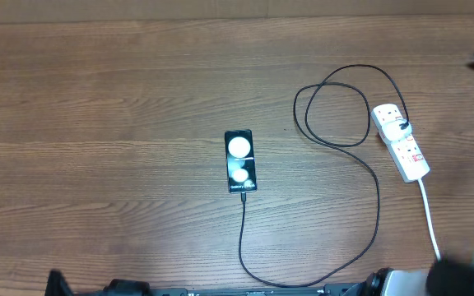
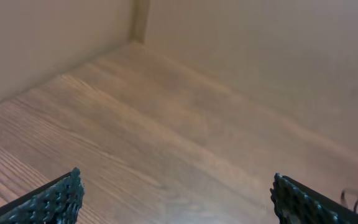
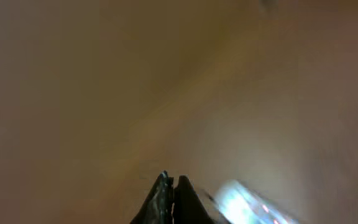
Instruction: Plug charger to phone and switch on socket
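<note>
Lying at bench (image 1: 97,99) centre, phone (image 1: 239,161) is met by charger (image 1: 376,205) at its near edge; socket (image 1: 401,141) is placed right. Left pincer (image 2: 174,186) spread, right pincer (image 3: 173,180) closed, empty. Switch-press is judged next.

Overhead view: bright, even, diffuse light from above; the wood table (image 1: 105,123) is well exposed and sharp. Two round white glares sit on the glossy face of the phone (image 1: 239,161) and blot out part of it. Shadow beneath the charger (image 1: 378,205) is faint and thin. The near right corner holds a pale, smeared, unfocused mass. Left wrist view: warmer, softer light, grain readable near, slight softness toward the far wall. Right wrist view: dim, brownish, heavily blurred throughout; the socket (image 3: 250,202) registers only as a white streak, the right gripper (image 3: 173,179) as a dark outline.
</note>
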`<state>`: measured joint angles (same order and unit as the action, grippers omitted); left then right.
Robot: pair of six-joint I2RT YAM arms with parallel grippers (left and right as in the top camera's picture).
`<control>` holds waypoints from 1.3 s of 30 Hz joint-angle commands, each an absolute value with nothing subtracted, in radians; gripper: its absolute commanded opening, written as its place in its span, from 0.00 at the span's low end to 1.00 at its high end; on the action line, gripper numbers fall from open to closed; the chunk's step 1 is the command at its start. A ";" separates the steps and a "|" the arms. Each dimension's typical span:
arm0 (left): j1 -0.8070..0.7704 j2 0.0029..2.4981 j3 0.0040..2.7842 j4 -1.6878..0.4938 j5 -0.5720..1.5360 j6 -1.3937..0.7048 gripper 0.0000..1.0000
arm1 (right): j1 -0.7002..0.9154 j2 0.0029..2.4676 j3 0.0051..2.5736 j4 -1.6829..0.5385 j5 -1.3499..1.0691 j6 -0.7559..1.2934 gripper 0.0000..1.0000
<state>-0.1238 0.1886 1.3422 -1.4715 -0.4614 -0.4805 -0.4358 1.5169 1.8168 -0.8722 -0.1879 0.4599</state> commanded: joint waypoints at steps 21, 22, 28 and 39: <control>0.163 0.004 1.357 -1.605 -0.481 -0.494 0.99 | -0.157 0.704 1.682 -0.689 -0.315 0.309 0.04; 0.163 0.004 1.357 -1.605 -0.481 -0.494 1.00 | -0.162 0.665 1.658 -0.675 -0.316 0.309 0.04; 0.163 0.004 1.357 -1.615 -0.481 -0.494 1.00 | -0.228 0.448 1.590 -0.663 -0.316 0.309 0.04; 0.163 0.004 1.357 -1.617 -0.481 -0.494 1.00 | -0.188 0.216 1.589 -0.812 -0.315 0.237 0.05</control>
